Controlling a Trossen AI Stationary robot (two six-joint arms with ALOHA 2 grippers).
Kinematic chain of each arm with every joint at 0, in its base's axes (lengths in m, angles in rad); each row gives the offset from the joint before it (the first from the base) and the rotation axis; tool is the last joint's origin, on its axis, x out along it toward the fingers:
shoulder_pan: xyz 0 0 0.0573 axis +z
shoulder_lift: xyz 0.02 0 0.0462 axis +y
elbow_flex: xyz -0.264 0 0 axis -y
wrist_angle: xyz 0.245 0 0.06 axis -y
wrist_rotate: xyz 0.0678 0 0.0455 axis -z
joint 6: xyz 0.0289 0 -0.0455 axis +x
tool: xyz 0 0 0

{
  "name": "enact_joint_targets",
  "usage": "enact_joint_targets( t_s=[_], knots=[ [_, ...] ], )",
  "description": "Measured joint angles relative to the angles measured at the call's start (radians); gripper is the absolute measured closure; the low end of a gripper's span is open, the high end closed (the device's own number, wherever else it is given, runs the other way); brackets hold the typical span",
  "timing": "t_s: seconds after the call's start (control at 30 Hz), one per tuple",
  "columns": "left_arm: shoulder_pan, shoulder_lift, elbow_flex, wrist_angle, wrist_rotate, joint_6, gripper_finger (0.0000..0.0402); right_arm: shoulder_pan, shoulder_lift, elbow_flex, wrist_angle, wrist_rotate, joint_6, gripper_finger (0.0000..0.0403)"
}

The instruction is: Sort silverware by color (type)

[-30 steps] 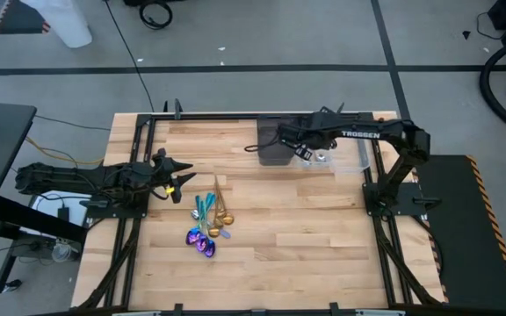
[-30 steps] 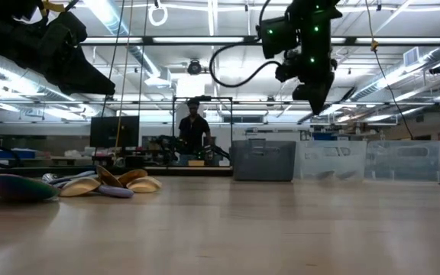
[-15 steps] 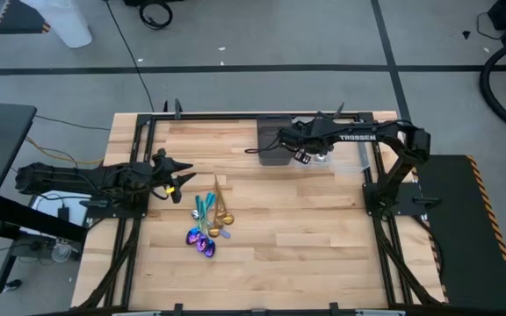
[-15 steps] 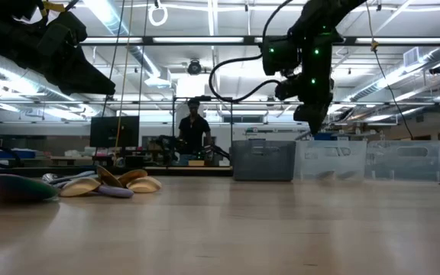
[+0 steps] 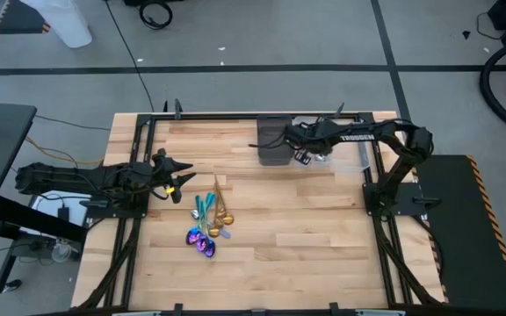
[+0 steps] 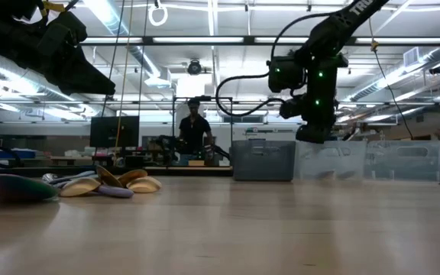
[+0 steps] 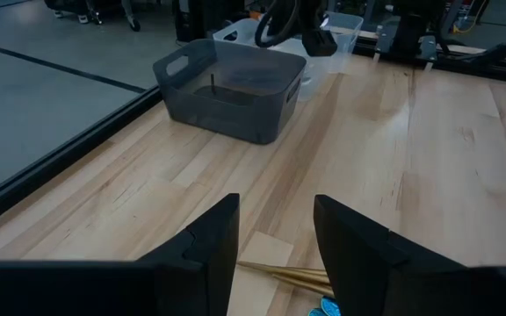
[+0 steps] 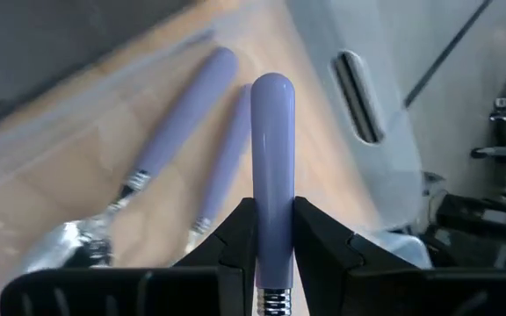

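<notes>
Two arms are at the wooden counter (image 5: 279,202). The right claw (image 8: 271,263) is pinching a lavender-handled utensil (image 8: 272,175) by its handle, fingers pressed on both sides, handle sticking out fwd past the fingertips. In the high view that right claw (image 5: 304,149) sits at the far side of the counter, over the clear bin (image 5: 345,156), just beside the dark bin (image 5: 272,145). Right wrist view shows 2 more lavender-handled utensils (image 8: 169,140) lying side by side on the clear bin's floor below the held one, w/ a silver bowl end visible on one. In the low view the right claw (image 6: 312,134) hangs at about the bins' rim height, in front of the clear bin (image 6: 373,160).

The left claw (image 7: 275,237) is spread apart, nothing between its fingers, hovering above the counter at its left edge (image 5: 172,175). The rest of the silverware pile (image 5: 209,219) lies near the counter's middle-left, close to that claw: gold, teal and purple-rainbow pieces bunched together, touching or overlapping. Gold handles (image 7: 292,276) and a teal tip show below the left claw in its wrist view, w/ the dark bin (image 7: 231,88) well apart across the counter. Low view has the pile (image 6: 90,183) at left. A person (image 6: 193,130) stands in the room behind.
</notes>
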Motion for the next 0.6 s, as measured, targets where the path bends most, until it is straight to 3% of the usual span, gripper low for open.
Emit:
enact_joint_targets(
  t_s=[0.6],
  knots=[
    [0.000,0.000,0.000,0.000,0.000,0.000,0.0246,-0.008,0.001,-0.086,0.145,-0.061,0.064,0.0330]
  ],
)
